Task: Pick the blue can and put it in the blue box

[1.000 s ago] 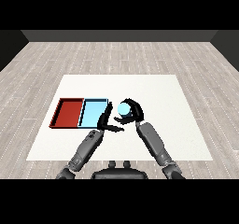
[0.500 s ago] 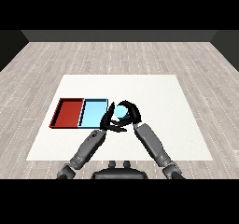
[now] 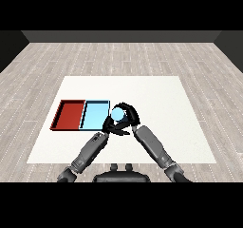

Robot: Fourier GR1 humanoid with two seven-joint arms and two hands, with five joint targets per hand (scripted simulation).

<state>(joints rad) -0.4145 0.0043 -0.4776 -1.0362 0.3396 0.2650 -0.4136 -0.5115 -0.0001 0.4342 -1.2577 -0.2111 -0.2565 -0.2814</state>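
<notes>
A: What had changed in that last second?

B: The right robot hand [image 3: 127, 119], curled round the can [image 3: 117, 113], had carried it toward 9 o'clock. Earlier the can stood well off the blue tray [image 3: 95, 116]; by then it sat at the tray's 3 o'clock rim, overlapping it. I judged the carry nearly done, with release left.

A: And the left robot hand [image 3: 109, 125]?

B: It lay just beside the right, at its 7 o'clock; whether its fingers were apart or together, I couldn't tell.

A: Room?

B: The red tray [image 3: 69, 115] adjoined at 9 o'clock. The table [image 3: 156, 99] lay open toward 3 o'clock.
</notes>
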